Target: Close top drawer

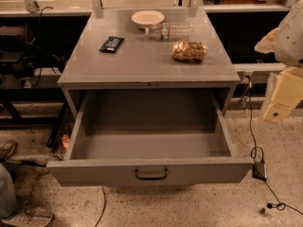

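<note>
The top drawer (94, 171) is a wide grey metal tray pulled far out of the grey cabinet (142, 65). Its inside is bare. A small dark bail handle (151, 174) sits at the centre of its flat front panel. My gripper (283, 98) shows as a cream-coloured block at the right edge, hanging from the white arm (289, 30). It is to the right of the cabinet, level with the drawer's back, and apart from the drawer and its handle.
On the cabinet top lie a pale bowl (147, 18), a water bottle on its side (171, 30), a snack bag (189, 51) and a dark packet (111, 44). A cable and adapter (259, 169) lie on the floor right. A person's shoe (29, 216) is at bottom left.
</note>
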You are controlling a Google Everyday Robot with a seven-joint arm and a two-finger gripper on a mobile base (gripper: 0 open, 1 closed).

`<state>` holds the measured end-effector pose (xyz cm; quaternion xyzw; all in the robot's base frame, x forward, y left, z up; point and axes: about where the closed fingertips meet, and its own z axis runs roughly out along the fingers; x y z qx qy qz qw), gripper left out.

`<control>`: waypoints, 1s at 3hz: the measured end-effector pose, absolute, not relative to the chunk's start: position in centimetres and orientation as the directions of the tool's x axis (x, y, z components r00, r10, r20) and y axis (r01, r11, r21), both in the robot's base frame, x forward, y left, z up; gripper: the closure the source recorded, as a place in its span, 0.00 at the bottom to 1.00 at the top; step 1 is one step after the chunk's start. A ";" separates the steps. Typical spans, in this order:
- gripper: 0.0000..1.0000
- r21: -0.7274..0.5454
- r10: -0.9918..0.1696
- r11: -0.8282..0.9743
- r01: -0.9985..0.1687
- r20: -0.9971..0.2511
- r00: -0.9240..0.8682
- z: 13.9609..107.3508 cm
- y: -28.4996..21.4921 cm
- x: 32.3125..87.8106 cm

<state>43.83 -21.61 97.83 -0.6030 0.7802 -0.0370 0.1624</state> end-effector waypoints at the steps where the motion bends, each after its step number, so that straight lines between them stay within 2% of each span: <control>1: 0.00 -0.253 -0.953 0.270 -0.929 -0.209 -0.220 97.8 -21.6 43.8; 2: 0.00 -0.162 -0.924 0.351 -0.922 -0.220 -0.313 94.8 -21.2 42.6; 3: 0.00 0.002 -0.850 0.493 -0.870 -0.212 -0.482 89.2 -19.5 39.9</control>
